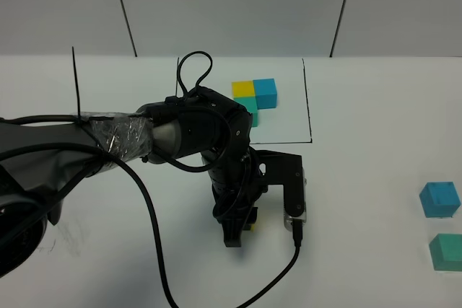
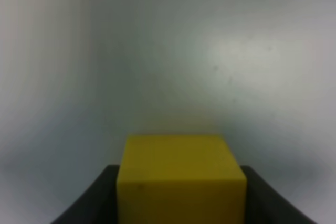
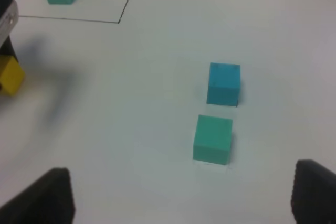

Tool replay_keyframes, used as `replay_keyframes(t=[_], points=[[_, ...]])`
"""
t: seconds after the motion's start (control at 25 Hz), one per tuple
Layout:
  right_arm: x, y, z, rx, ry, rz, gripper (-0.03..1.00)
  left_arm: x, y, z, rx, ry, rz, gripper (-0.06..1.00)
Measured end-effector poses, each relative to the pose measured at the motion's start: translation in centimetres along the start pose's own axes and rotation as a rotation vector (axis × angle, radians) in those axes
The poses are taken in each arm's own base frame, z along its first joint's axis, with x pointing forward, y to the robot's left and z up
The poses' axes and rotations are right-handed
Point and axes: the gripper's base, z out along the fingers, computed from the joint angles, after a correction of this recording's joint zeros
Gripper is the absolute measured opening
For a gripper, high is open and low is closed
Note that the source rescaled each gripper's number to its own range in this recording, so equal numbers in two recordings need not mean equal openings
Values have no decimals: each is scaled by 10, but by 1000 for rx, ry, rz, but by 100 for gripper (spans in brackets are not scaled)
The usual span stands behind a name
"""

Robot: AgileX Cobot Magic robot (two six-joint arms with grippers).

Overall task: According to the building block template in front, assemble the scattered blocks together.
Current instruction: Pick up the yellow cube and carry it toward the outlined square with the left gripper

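I judge the job barely begun: 0 of the 3 scattered blocks are joined to each other. The left gripper (image 1: 237, 234) has its jaws pinched on the yellow cube (image 1: 252, 226), on the near side of the building block template (image 1: 257, 99) and outside its black-line frame (image 1: 307, 106). In the left wrist view that cube fills the gap between the 2 dark fingers (image 2: 84, 205). I can't tell whether it rests on the table (image 1: 375, 164) or hangs just above it.

The blue cube (image 1: 439, 200) and the teal-green cube (image 1: 447, 252) lie well away from the template, off to its near right. They are near each other but not touching, and nothing is touching them. The right gripper (image 3: 184, 195) has its jaws spread wide with nothing between them. Both cubes are ahead of it, the teal-green one nearer.

The template shows yellow and blue side by side, with teal-green against the near face of that row, partly hidden by the left arm (image 1: 108, 138). As I read it, all 3 placements are left to do: set the yellow cube down, bring blue against its side, then tuck teal-green in to close the L.

I see no container here, no box, tray or bin. The only enclosure is the drawn frame, and it holds just the template's 3 cubes, as far as the arm lets me see.
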Motion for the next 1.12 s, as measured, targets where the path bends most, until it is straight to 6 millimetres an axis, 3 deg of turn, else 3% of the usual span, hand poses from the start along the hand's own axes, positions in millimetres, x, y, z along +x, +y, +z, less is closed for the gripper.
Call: replay_keyframes(t=[0.56, 0.64, 0.92, 1.0, 1.12], points=[[0, 0, 0, 0, 0, 0, 71, 0, 1, 0, -1, -1, 0, 4], [0, 0, 0, 0, 0, 0, 71, 0, 1, 0, -1, -1, 0, 15], [0, 0, 0, 0, 0, 0, 71, -1, 1, 1, -2, -1, -17, 74], [0, 0, 0, 0, 0, 0, 71, -1, 1, -3, -9, -7, -20, 87], [0, 0, 0, 0, 0, 0, 71, -2, 1, -20, -37, -30, -50, 98]])
